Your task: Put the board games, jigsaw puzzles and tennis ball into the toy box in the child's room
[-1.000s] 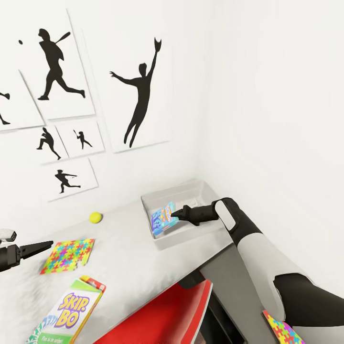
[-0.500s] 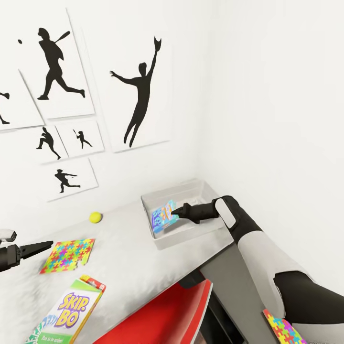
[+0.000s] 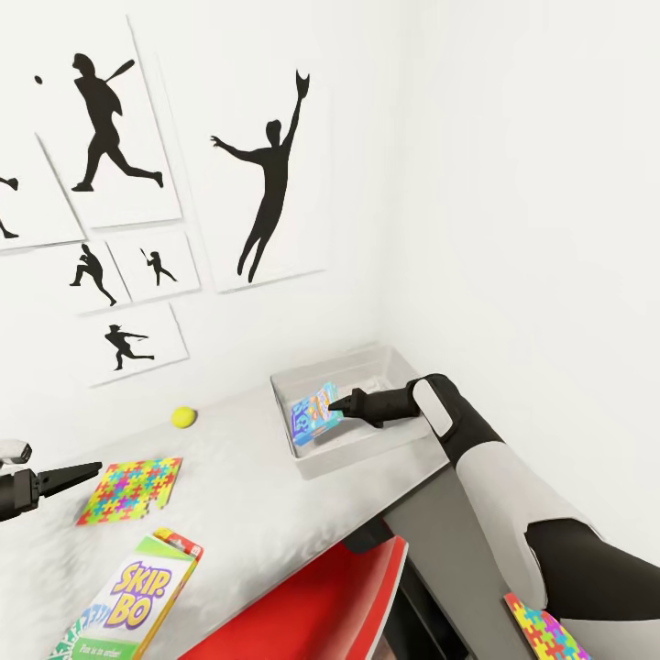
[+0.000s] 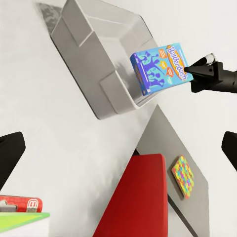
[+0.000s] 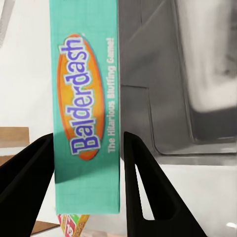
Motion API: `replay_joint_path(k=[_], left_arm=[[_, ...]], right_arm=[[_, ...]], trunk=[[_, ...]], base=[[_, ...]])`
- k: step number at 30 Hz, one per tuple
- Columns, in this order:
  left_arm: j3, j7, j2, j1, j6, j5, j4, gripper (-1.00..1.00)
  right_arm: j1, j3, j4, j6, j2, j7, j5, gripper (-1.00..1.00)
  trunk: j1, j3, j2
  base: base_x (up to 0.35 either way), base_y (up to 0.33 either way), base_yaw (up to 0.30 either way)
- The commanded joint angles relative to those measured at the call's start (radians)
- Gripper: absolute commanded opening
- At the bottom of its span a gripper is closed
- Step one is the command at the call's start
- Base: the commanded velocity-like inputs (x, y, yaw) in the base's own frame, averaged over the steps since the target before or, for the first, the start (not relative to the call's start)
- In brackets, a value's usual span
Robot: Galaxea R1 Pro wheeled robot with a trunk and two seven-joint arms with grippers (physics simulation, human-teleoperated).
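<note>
Right now your right gripper (image 3: 335, 403) pinches the Balderdash box (image 3: 313, 413) over the toy box (image 3: 367, 368).
Your right arm reaches across the table (image 3: 247, 477), box clamped between both fingers; your left gripper (image 3: 87, 472) hovers spread, beside the jigsaw puzzle (image 3: 130, 489).

You see a blue Balderdash box (image 3: 313, 414) with a teal edge and orange oval logo, a pale grey toy box (image 3: 341, 403), a yellow-green tennis ball (image 3: 183, 417), a multicoloured jigsaw puzzle (image 3: 130, 489), a purple-lettered Skip-Bo box (image 3: 137, 594) with green and red, and a red chair (image 3: 302, 605).
</note>
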Motion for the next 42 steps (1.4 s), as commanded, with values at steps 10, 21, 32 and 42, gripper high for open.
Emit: replay_joint_path(k=[10, 21, 32, 42], left_arm=[[0.0, -0.004, 0.0, -0.001, 0.01, -0.001, 0.0, 1.0], [0.0, -0.004, 0.0, -0.001, 0.011, -0.001, 0.0, 1.0], [0.0, -0.004, 0.0, -0.001, 0.011, -0.001, 0.0, 1.0], [0.0, -0.004, 0.0, -0.001, 0.011, -0.001, 0.0, 1.0]], right_arm=[[-0.001, 0.0, 0.0, 0.002, 0.0, 0.009, 0.009, -1.0], [-0.047, 0.001, -0.02, -0.011, -0.014, 0.001, 0.012, -1.0], [-0.089, 0.001, -0.015, -0.017, -0.018, -0.004, 0.012, -1.0], [-0.097, -0.005, -0.01, -0.012, -0.053, -0.106, 0.005, -1.0]], trunk=[[0.001, -0.002, -0.002], [0.001, -0.002, -0.002], [0.001, -0.002, -0.002], [0.001, -0.002, -0.002]], base=[[0.0, 0.0, 0.0], [0.0, 0.0, 0.0], [0.0, 0.0, 0.0], [0.0, 0.0, 0.0]])
